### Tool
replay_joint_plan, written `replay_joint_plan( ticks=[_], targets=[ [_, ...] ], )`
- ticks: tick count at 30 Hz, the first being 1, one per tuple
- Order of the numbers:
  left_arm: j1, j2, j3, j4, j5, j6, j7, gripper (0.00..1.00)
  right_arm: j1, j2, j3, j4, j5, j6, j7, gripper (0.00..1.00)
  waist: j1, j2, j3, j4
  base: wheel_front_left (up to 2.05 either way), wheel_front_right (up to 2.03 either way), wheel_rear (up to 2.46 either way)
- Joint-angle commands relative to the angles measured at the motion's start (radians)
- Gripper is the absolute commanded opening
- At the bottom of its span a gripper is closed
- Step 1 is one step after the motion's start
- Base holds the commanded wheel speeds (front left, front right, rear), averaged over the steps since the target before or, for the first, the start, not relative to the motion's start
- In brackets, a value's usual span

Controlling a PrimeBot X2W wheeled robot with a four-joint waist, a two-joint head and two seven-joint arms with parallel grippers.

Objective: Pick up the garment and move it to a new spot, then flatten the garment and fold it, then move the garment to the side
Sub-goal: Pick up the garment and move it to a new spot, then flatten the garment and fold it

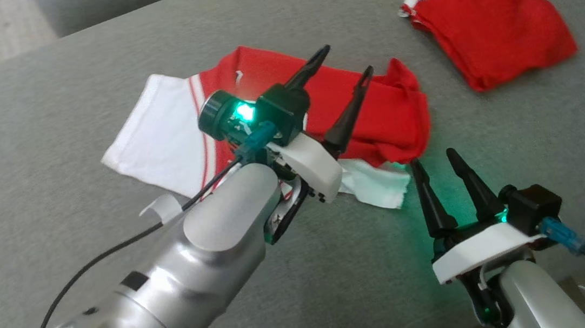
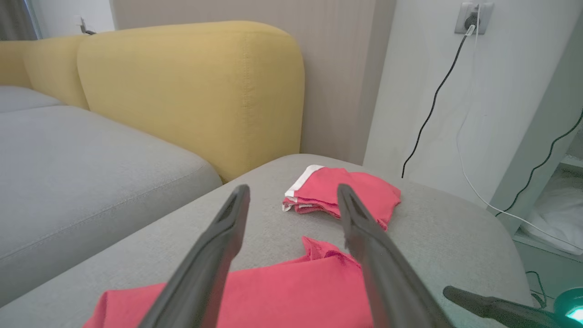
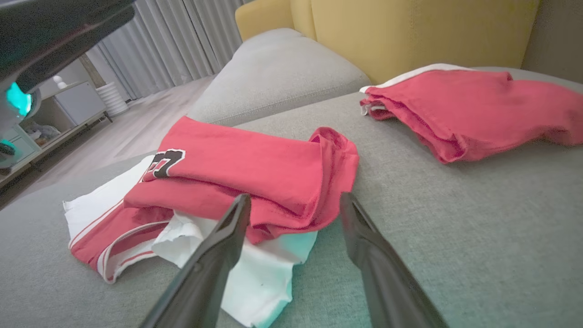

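Observation:
The garment (image 1: 391,121), a red and white shirt, lies folded in a loose bundle in the middle of the grey cushion (image 1: 49,129). It shows in the left wrist view as a red garment (image 2: 291,291) and in the right wrist view as a garment (image 3: 255,164) with a number patch. My left gripper (image 1: 348,59) hovers over its red part, open, nothing between the fingers (image 2: 227,228). My right gripper (image 1: 431,157) stands open just off the garment's near right corner, its fingers (image 3: 218,246) pointing past the red right end.
A second folded red garment (image 1: 495,23) with a white band lies at the back right of the cushion. A yellow sofa back (image 2: 191,91) and another grey seat (image 2: 68,159) stand beyond. Cables (image 2: 432,100) hang down the wall past the cushion's edge.

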Motion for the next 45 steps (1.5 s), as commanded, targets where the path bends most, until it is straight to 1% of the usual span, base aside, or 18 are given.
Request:
replay_joint_plan(
  ticks=[1,4,7,11,14,17,18,20,24,26,31,36,40,45],
  targets=[
    [-0.058,0.01,0.016,-0.01,-0.009,0.007,-0.018,1.0,-0.03,-0.003,0.013,-0.03,-0.003,-0.001,-0.011,1.0,-0.0001,0.0,-0.013,0.032,0.0,0.0,0.0],
    [-0.05,0.01,0.026,0.015,-0.031,0.019,-0.042,1.0,-0.027,-0.003,-0.004,-0.029,-0.02,-0.001,-0.011,1.0,-0.0001,0.0,-0.03,0.083,0.0,0.0,0.0],
    [-0.024,0.015,0.059,0.042,-0.043,0.031,-0.061,1.0,-0.023,-0.003,-0.027,-0.029,-0.038,-0.001,-0.011,1.0,-0.0001,0.0,-0.053,0.135,0.0,0.0,0.0],
    [0.051,0.06,0.126,0.035,-0.049,0.048,-0.071,1.0,-0.01,-0.003,-0.067,-0.028,-0.059,-0.001,-0.011,1.0,-0.0001,0.0,-0.087,0.197,0.0,0.0,0.0],
    [0.136,0.106,0.202,-0.029,-0.032,0.07,-0.071,1.0,0.001,-0.003,-0.097,-0.031,-0.071,-0.001,-0.011,1.0,-0.0001,0.0,-0.11,0.237,0.0,0.0,0.0],
    [0.249,0.145,0.272,-0.099,-0.008,0.091,-0.071,1.0,0.016,-0.003,-0.116,-0.034,-0.079,-0.001,-0.011,1.0,-0.0001,0.0,-0.13,0.264,0.0,0.0,0.0],
    [0.249,0.145,0.272,-0.099,-0.008,0.091,-0.071,1.0,0.016,-0.003,-0.116,-0.034,-0.079,-0.001,-0.011,1.0,-0.0001,0.0,-0.13,0.264,0.0,0.0,0.0],
    [0.329,0.165,0.312,-0.145,0.017,0.107,-0.072,1.0,0.027,-0.003,-0.122,-0.035,-0.083,-0.001,-0.011,1.0,-0.0001,0.0,-0.143,0.275,0.0,0.0,0.0],
    [0.489,0.175,0.403,-0.221,0.053,0.131,-0.072,1.0,0.047,-0.003,-0.13,-0.039,-0.091,-0.001,-0.011,1.0,-0.0001,0.0,-0.157,0.291,0.0,0.0,0.0],
    [0.553,0.17,0.437,-0.243,0.073,0.134,-0.072,1.0,0.053,-0.003,-0.132,-0.04,-0.095,-0.001,-0.011,1.0,-0.0001,0.0,-0.159,0.295,0.0,0.0,0.0],
    [0.623,0.143,0.493,-0.264,0.124,0.116,-0.072,1.0,0.053,-0.003,-0.131,-0.042,-0.102,-0.001,-0.011,1.0,-0.0001,0.0,-0.153,0.296,0.0,0.0,0.0],
    [0.602,0.115,0.503,-0.244,0.167,0.076,-0.072,1.0,0.044,-0.003,-0.128,-0.046,-0.104,-0.001,-0.011,1.0,-0.0001,0.0,-0.131,0.283,0.0,0.0,0.0],
    [0.55,0.09,0.464,-0.194,0.193,0.035,-0.063,1.0,0.038,-0.003,-0.125,-0.05,-0.105,-0.001,-0.011,1.0,-0.0001,0.0,-0.105,0.26,0.0,0.0,0.0],
    [0.462,0.055,0.378,-0.128,0.223,-0.028,-0.002,1.0,0.022,-0.003,-0.126,-0.059,-0.099,-0.001,-0.011,1.0,-0.0001,0.0,-0.059,0.218,0.0,0.0,0.0]
  ],
)
